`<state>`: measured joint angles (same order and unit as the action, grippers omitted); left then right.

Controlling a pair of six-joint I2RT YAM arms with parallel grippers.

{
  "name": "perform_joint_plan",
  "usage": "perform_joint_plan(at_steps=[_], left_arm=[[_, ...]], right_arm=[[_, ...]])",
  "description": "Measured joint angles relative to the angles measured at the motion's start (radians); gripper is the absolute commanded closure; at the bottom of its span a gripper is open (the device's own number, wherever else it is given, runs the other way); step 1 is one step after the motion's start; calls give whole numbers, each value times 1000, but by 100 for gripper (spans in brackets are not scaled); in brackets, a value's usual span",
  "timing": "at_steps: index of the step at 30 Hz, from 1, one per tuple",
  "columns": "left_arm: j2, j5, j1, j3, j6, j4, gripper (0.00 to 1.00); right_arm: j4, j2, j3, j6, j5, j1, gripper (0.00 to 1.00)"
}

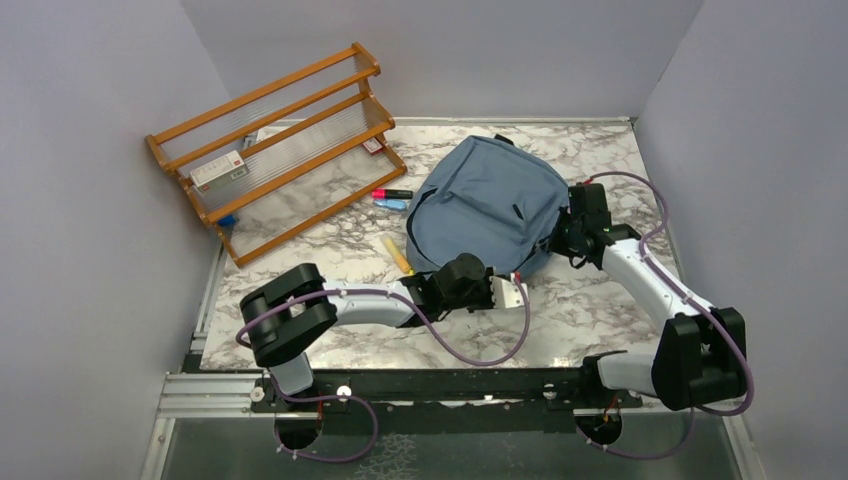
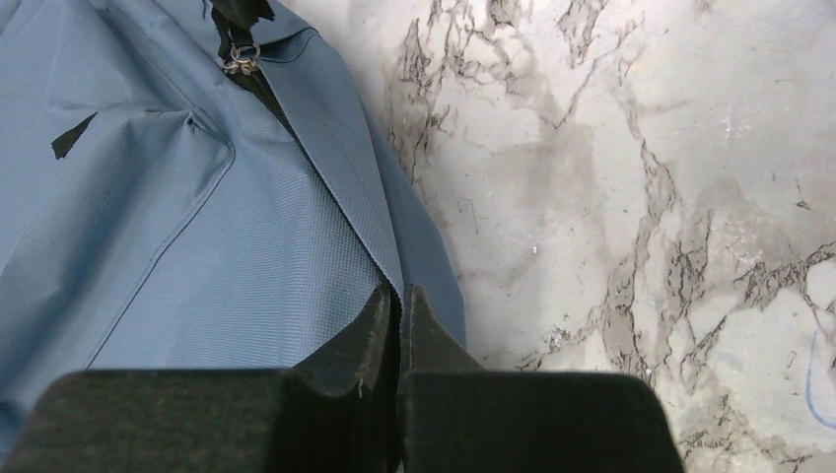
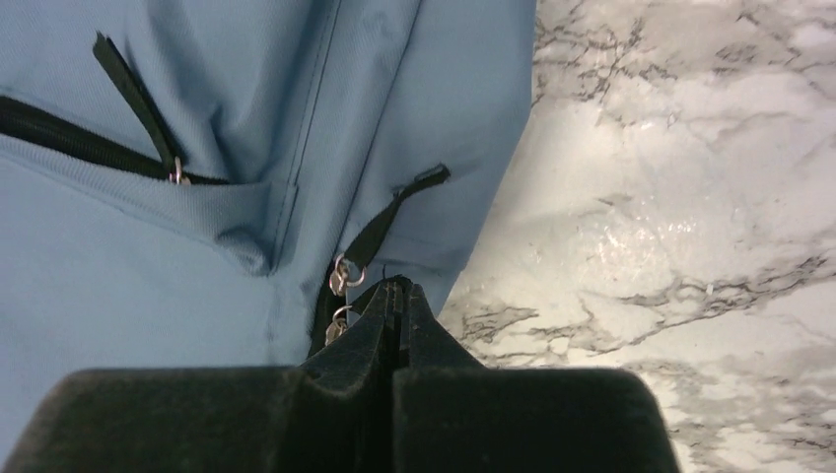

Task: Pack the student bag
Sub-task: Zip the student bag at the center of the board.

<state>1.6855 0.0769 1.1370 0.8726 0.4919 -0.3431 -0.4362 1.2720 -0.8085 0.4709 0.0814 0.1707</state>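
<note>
While an edge of the bag (image 1: 490, 195) is pinched in the closed left gripper (image 2: 399, 296), the right gripper (image 3: 397, 291) is clamped shut on a zipper pull's strap, holding it.

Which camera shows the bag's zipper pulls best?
Right wrist: two ringed zipper pulls show close up, one held in the shut right gripper, one on the bag. Left wrist shows one pull, far off. Top shows the whole bag, pulls too small to see.
</note>
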Motion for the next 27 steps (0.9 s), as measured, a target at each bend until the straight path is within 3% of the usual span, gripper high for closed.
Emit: perform_joint_plan(at_steps=[8,11,16,22,27], left_arm=[[-17,-5,4,-11,-3,-16,100],[-17,-2,4,-11,-8,-22,78],[-18,65,21,3,-49,-5,54],[-18,137,52,76,-125,15,43],[-47,130,53,96,-177,29,29]], right_arm=[[6,56,-54,-12,7,-15,99],[0,77,-67,-20,-1,-25,99],[7,83,-84,-35,9,-82,99],[26,75,-90,-55,43,-140,99],[25,53,-90,-61,51,-179,87]])
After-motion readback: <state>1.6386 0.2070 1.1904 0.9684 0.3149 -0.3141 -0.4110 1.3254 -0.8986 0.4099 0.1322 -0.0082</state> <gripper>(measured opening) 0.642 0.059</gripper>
